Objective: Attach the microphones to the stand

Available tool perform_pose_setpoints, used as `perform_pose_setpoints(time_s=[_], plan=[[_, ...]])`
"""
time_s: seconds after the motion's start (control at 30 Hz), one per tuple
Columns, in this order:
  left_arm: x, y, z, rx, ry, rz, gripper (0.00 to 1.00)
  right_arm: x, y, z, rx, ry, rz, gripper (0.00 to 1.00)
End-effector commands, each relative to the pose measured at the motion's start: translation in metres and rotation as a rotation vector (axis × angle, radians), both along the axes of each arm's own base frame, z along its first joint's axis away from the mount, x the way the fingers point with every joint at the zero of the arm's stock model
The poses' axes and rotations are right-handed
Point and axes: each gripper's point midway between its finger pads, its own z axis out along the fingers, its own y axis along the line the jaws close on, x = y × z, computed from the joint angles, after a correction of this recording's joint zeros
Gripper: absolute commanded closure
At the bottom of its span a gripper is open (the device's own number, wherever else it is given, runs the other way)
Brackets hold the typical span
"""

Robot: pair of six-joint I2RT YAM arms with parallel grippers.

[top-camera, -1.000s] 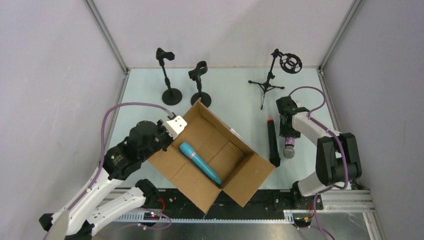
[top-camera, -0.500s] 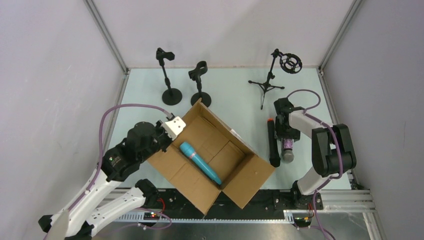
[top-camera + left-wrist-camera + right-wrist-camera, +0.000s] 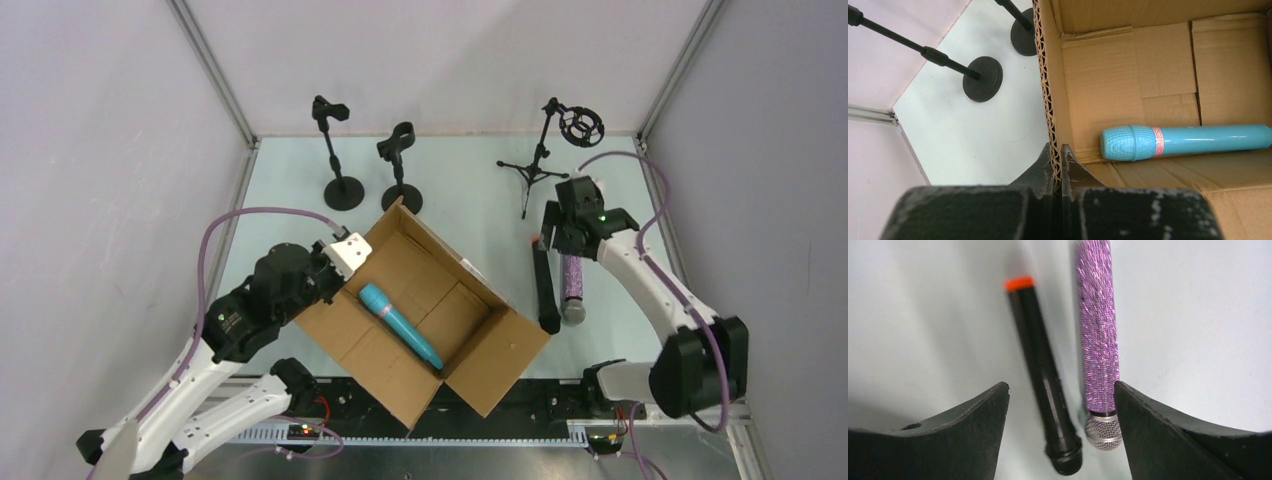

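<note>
Right tool [image 3: 1060,390] now spread, risen off purple mic [image 3: 572,280]; I see it lying near-far, mesh head near. Left tool [image 3: 1056,156] clamps box wall [image 3: 1045,75].

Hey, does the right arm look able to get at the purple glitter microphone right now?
Probably yes. The right gripper hangs open above the purple glitter microphone, which lies uncovered on the table. The black microphone lies close alongside, so one finger would have little room on that side.

One microphone [image 3: 400,326] lies in the box [image 3: 505,352], two microphones [image 3: 547,290] [image 3: 572,280] side by side rightward on the table [image 3: 470,190].
</note>
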Motion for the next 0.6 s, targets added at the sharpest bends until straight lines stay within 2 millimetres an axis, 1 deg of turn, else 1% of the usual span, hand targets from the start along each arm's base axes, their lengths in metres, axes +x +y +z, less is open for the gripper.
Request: perform_pose_setpoints(time_s=[0.0,0.03,0.07,0.1,0.13,0.17,0.2,0.23,0.27,0.3,0.33,0.37,0.4,0.43,0.47,0.5,0.53,0.57], plan=[[0.000,-0.006,0.020,-0.018,-0.042,-0.036,1.00,0.009,0.016,0.111,0.023,-0.282,0.004,0.20],[0.000,-0.005,0.021,-0.019,-0.043,-0.034,1.00,0.003,0.035,0.129,0.037,-0.322,0.063,0.20],[0.000,-0.006,0.021,-0.018,-0.044,-0.035,1.00,0.001,0.042,0.167,0.055,-0.420,0.074,0.20],[0.001,-0.006,0.021,-0.016,-0.045,-0.036,1.00,-0.010,0.071,0.198,0.095,-0.481,0.165,0.20],[0.001,-0.006,0.021,-0.012,-0.044,-0.036,1.00,-0.015,0.081,0.215,0.078,-0.518,0.185,0.21],[0.001,-0.005,0.020,-0.009,-0.044,-0.035,1.00,-0.036,0.116,0.244,0.119,-0.563,0.309,0.21],[0.001,-0.005,0.020,-0.005,-0.044,-0.036,1.00,-0.038,0.128,0.246,0.063,-0.564,0.343,0.20],[0.001,-0.006,0.020,-0.004,-0.044,-0.041,1.00,-0.055,0.162,0.254,0.064,-0.558,0.450,0.20],[0.001,-0.006,0.020,-0.003,-0.047,-0.045,1.00,-0.060,0.173,0.257,0.051,-0.560,0.482,0.20],[0.001,-0.006,0.019,0.001,-0.044,-0.047,1.00,-0.074,0.202,0.255,0.058,-0.549,0.573,0.20],[0.001,-0.006,0.018,0.001,-0.044,-0.047,1.00,-0.082,0.217,0.252,0.078,-0.539,0.622,0.20],[0.001,-0.006,0.017,0.003,-0.041,-0.048,1.00,-0.092,0.242,0.243,0.104,-0.526,0.683,0.20],[0.000,-0.007,0.016,0.003,-0.041,-0.053,1.00,-0.103,0.265,0.239,0.176,-0.510,0.748,0.21],[0.000,-0.007,0.016,0.004,-0.041,-0.054,1.00,-0.108,0.279,0.220,0.188,-0.470,0.780,0.21],[0.000,-0.007,0.016,0.004,-0.041,-0.055,1.00,-0.118,0.298,0.212,0.250,-0.443,0.833,0.22],[0.000,-0.007,0.017,0.002,-0.042,-0.056,1.00,-0.125,0.310,0.188,0.261,-0.383,0.860,0.22],[-0.001,-0.007,0.017,0.001,-0.045,-0.057,1.00,-0.126,0.320,0.182,0.290,-0.379,0.866,0.22],[-0.001,-0.006,0.018,-0.001,-0.049,-0.058,1.00,-0.133,0.326,0.157,0.297,-0.321,0.887,0.23]])
